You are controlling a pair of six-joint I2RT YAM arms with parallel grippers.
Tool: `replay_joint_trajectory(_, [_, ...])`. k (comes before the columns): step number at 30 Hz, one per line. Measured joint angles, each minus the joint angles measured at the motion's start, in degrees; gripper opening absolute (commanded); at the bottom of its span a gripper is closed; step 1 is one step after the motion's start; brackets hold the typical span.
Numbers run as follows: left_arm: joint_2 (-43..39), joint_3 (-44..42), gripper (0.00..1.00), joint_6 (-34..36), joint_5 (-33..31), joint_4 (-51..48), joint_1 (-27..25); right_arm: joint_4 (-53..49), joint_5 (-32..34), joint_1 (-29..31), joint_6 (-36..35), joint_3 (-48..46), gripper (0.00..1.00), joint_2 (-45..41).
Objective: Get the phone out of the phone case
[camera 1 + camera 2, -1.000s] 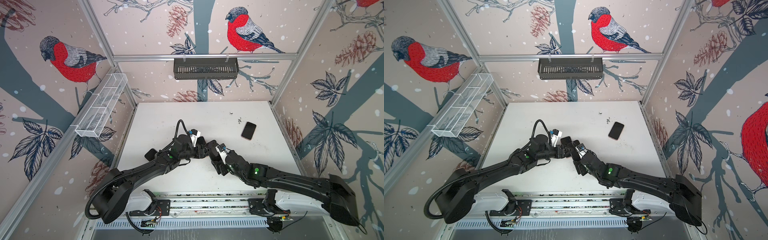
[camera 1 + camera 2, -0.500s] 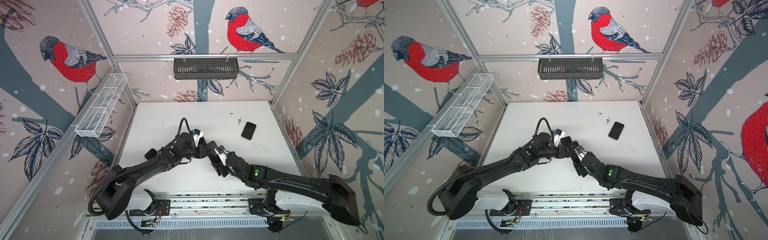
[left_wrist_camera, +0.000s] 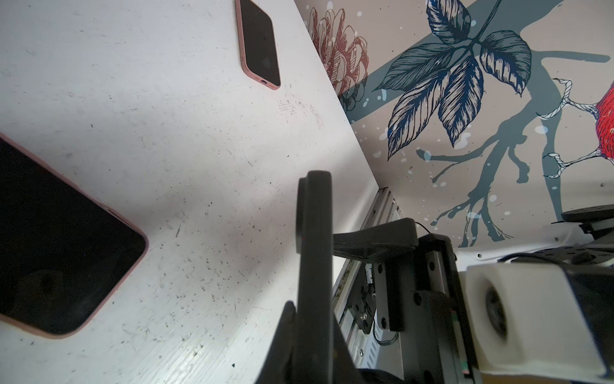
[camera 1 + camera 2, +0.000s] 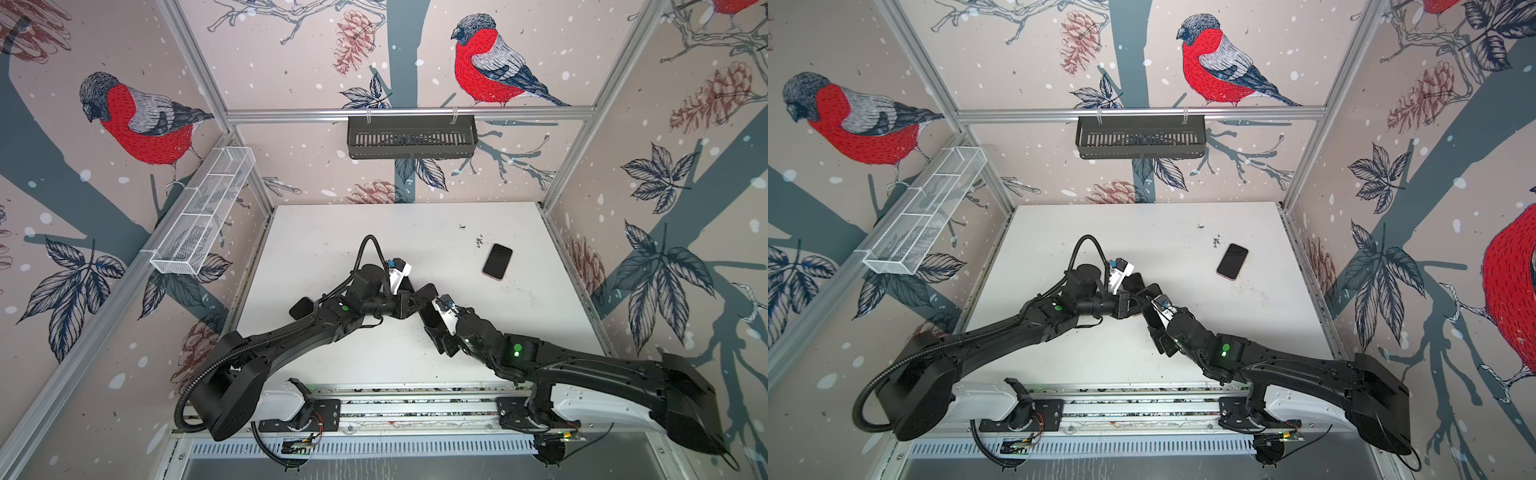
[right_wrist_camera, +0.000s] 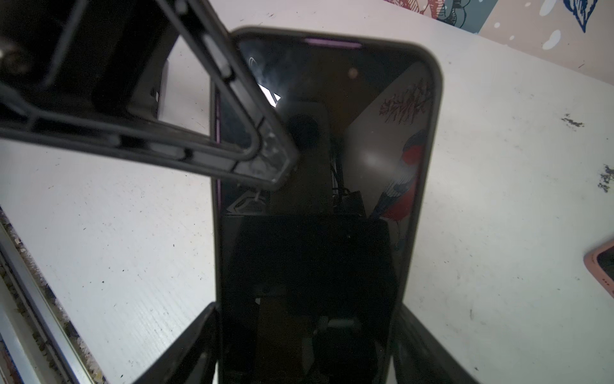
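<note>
Gripping the phone case (image 5: pixel 433 133) across its width, the right pincer (image 5: pixel 305 312) sets one finger against each long side near one end, and we see the phone (image 5: pixel 358 186) seated inside it, its dark screen facing up. We place this pair near the middle of the white tabletop (image 4: pixel 353 232), where the two arms meet in both top views. We cannot tell whether the case rests on the surface or is lifted off it. The left pincer (image 3: pixel 314 179) is closed, its two fingers pressed flat together. From the right wrist camera its tip overlaps the screen close to one long edge of the case; we cannot tell whether it touches. A second handset (image 4: pixel 497 261) with a pink rim lies flat, screen up, well apart toward the right wall (image 4: pixel 665 208), in both top views. Close beside the left pincer, the left wrist camera shows a nearer handset (image 3: pixel 59 239), also pink-rimmed, lying on the tabletop; we cannot tell whether that is the gripped one. A black basket (image 4: pixel 411 137) hangs on the back wall (image 4: pixel 374 178) and a white wire basket (image 4: pixel 203 212) on the left wall (image 4: pixel 104 249).
</note>
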Motion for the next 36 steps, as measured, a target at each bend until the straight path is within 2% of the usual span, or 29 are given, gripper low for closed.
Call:
replay_joint_trajectory(4, [-2.67, 0.61, 0.00, -1.40, -4.07, -1.18, 0.37, 0.22, 1.95, 0.13, 0.15, 1.16, 0.97, -2.38])
replay_joint_trajectory(7, [-5.46, 0.52, 0.00, -3.80, -10.60, -1.90, 2.51, 1.27, 4.35, -0.52, 2.49, 3.48, 0.99, -5.22])
replay_joint_trajectory(10, [-8.87, -0.57, 0.00, -7.21, -14.99, 0.90, 4.74, 1.16, 3.91, -3.98, 6.16, 6.12, 0.99, -7.76])
replay_joint_trajectory(15, [-10.62, -0.11, 0.00, -13.94, -21.75, 8.81, 6.43, 4.44, -6.71, -16.50, 14.69, 8.55, 0.99, -10.93])
replay_joint_trajectory(18, [-9.57, -0.04, 0.00, -19.34, -22.60, 15.93, 6.51, 9.60, -18.47, -25.38, 21.49, 8.07, 0.99, -10.43])
replay_joint_trajectory(20, [-8.28, -0.26, 0.00, -23.34, -23.41, 20.50, 6.51, 13.77, -25.11, -27.98, 24.83, 7.61, 0.99, -9.38])
replay_joint_trajectory(23, [-6.29, -1.55, 0.00, -30.18, -23.56, 28.04, 6.51, 19.96, -32.81, -29.68, 28.72, 7.28, 0.99, -7.15])
replay_joint_trajectory(28, [-4.46, -4.76, 0.00, -39.63, -23.56, 38.56, 6.40, 30.77, -41.57, -30.71, 35.06, 4.68, 1.00, -3.06])
replay_joint_trajectory(36, [-5.53, -8.85, 0.00, -45.38, -24.02, 47.45, 5.25, 43.34, -47.67, -30.93, 41.97, 1.79, 0.92, 0.11])
